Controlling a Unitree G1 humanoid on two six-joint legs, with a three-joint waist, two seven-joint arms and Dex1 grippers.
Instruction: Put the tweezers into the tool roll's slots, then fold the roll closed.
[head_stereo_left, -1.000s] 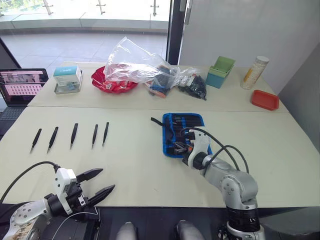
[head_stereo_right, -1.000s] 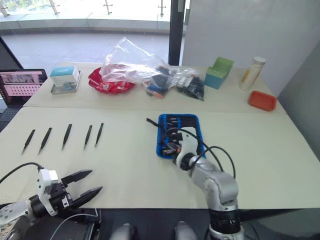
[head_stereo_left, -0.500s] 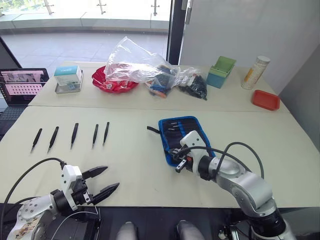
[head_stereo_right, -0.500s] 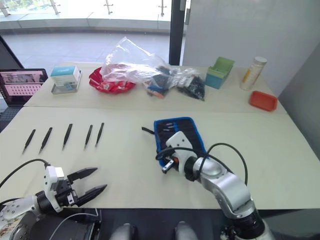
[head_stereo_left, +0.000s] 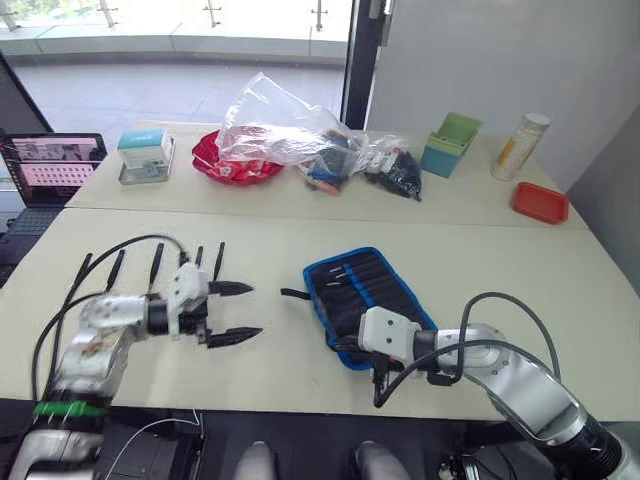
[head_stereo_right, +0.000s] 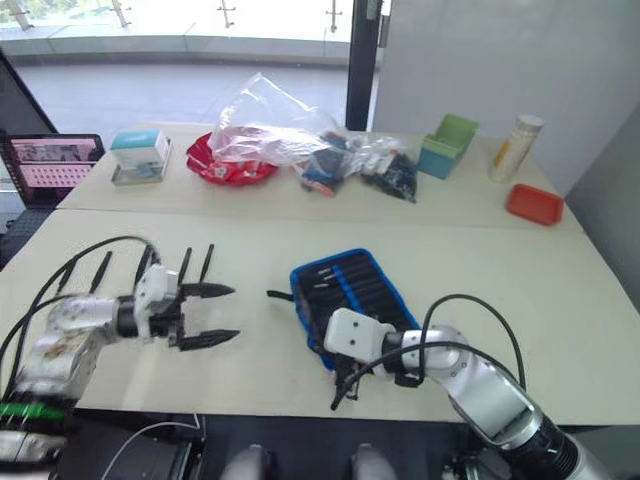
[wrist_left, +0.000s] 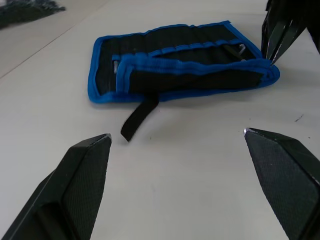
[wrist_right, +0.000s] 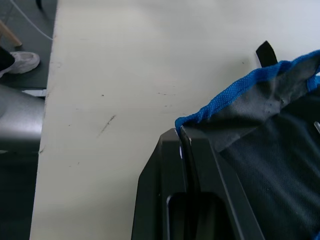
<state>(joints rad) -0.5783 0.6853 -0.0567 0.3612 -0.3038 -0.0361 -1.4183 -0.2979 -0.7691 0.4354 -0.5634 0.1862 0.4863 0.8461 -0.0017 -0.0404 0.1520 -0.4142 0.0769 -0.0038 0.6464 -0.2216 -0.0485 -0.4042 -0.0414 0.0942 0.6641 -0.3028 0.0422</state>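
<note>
My right pincer (wrist_right: 182, 142) is clenched on the near blue-bound corner of the tool roll (head_stereo_left: 365, 290), which lies open on the worktop (head_stereo_left: 520, 260) right of centre, its slots (head_stereo_left: 372, 285) facing up and its strap (head_stereo_left: 293, 294) pointing left. My left pincer (head_stereo_left: 238, 312) hovers released, left of the roll, fingers spread wide. The tweezers (head_stereo_left: 157, 262) lie in a row further left, partly behind my left arm.
</note>
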